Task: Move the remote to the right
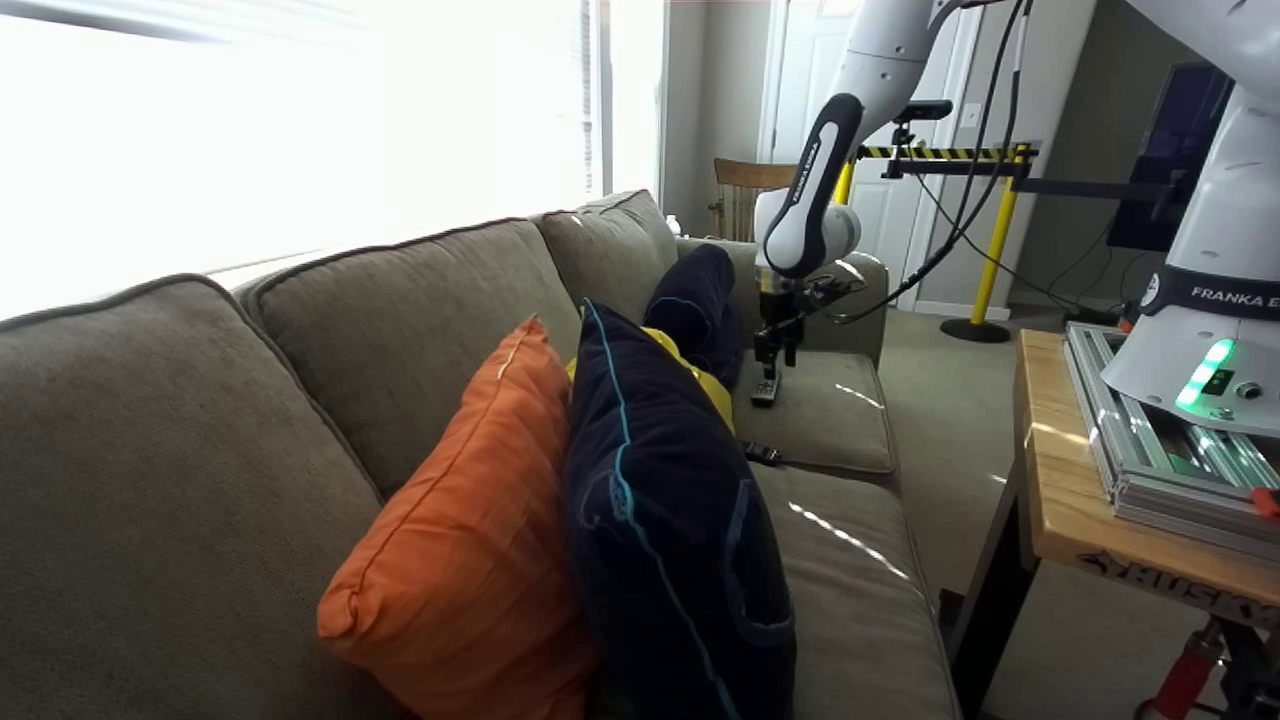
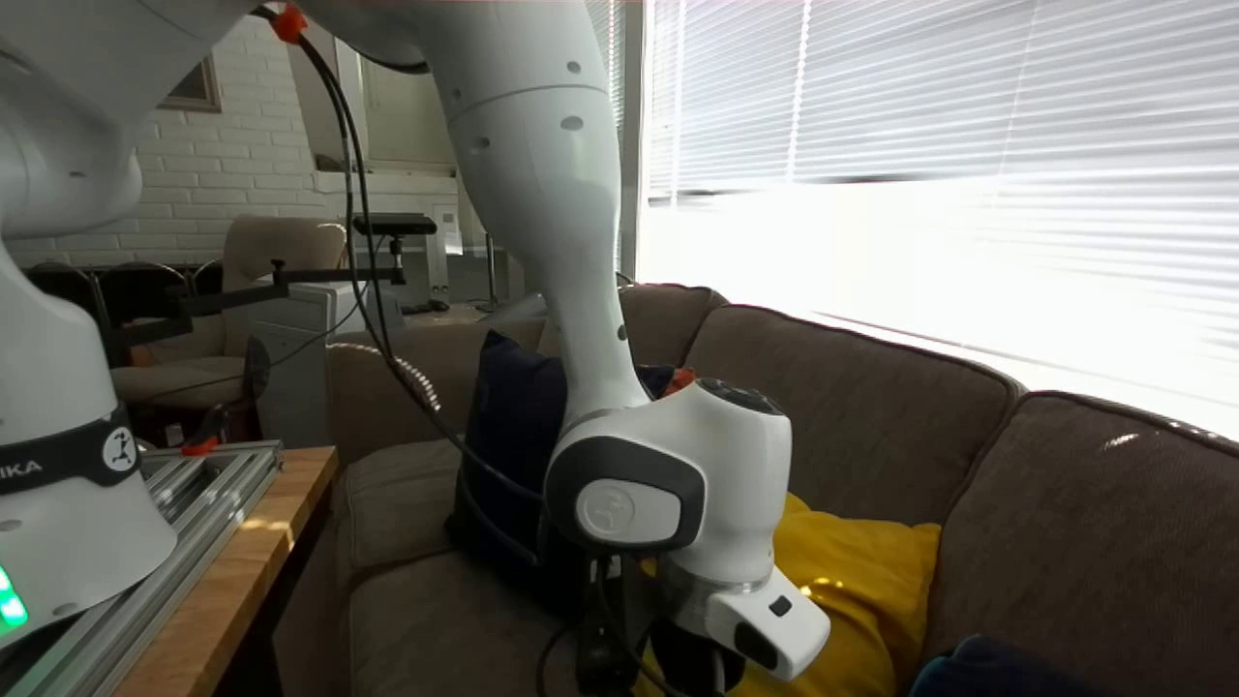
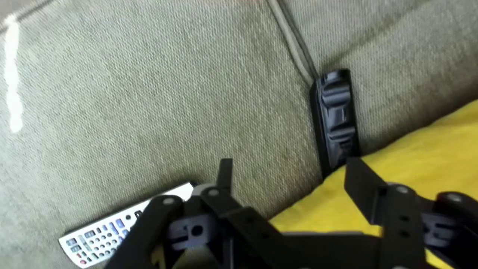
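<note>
Find the gripper (image 3: 288, 175) low over the seat of a grey-brown sofa (image 1: 400, 310), with well-parted jaws. Locate the black remote (image 3: 336, 119) outside the gap between those jaws, lying on the seam between two seat cushions (image 3: 205, 101) and meeting the edge of a yellow cushion (image 3: 429, 157) at one end. In an exterior view, confirm the black remote just beside a blue-trimmed navy cushion (image 1: 670, 520). Record a silver remote (image 3: 101, 237), button side up, beneath the gripper and partly hidden behind it in the wrist view; cannot tell whether touching. Note an orange cushion (image 1: 470, 540) leaning beside the navy one, and a second navy cushion (image 1: 695, 300) toward the far end of the sofa. In both exterior views, observe the robot arm (image 2: 542, 174) extended over the sofa from a base (image 1: 1160, 370) at a wooden table (image 1: 1060, 470).
</note>
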Controlling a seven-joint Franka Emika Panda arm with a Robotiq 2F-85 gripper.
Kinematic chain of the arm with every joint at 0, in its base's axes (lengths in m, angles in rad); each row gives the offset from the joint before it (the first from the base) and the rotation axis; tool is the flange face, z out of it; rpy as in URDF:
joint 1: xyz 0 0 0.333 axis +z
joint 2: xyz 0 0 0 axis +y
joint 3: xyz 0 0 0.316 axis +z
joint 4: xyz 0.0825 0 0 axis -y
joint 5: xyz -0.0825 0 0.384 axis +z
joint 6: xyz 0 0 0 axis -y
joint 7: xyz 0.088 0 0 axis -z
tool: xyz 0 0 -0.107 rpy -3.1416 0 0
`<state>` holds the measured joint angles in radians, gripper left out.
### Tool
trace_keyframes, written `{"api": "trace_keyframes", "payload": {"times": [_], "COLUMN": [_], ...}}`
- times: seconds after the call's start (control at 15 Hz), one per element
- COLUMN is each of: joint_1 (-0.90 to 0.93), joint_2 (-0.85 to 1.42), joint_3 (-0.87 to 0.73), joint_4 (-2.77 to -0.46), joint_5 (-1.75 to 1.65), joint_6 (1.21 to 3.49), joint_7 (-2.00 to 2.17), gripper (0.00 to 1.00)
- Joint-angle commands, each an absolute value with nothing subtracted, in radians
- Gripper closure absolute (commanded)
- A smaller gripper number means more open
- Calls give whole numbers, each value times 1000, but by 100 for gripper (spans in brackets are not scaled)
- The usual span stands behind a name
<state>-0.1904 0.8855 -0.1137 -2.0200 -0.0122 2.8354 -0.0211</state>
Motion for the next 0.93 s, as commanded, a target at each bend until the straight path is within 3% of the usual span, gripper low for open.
{"api": "trace_keyframes", "payload": {"times": [0.0,0.33,0.87], "joint_1": [-268,-331,-348], "joint_2": [961,1099,1248], "joint_3": [-20,47,42], "joint_4": [-2043,-2018,-1918], "joint_5": [-9,-87,-196], "joint_6": [3109,3260,3285], "joint_7": [-107,-176,-249], "gripper": [0,0,0]}}
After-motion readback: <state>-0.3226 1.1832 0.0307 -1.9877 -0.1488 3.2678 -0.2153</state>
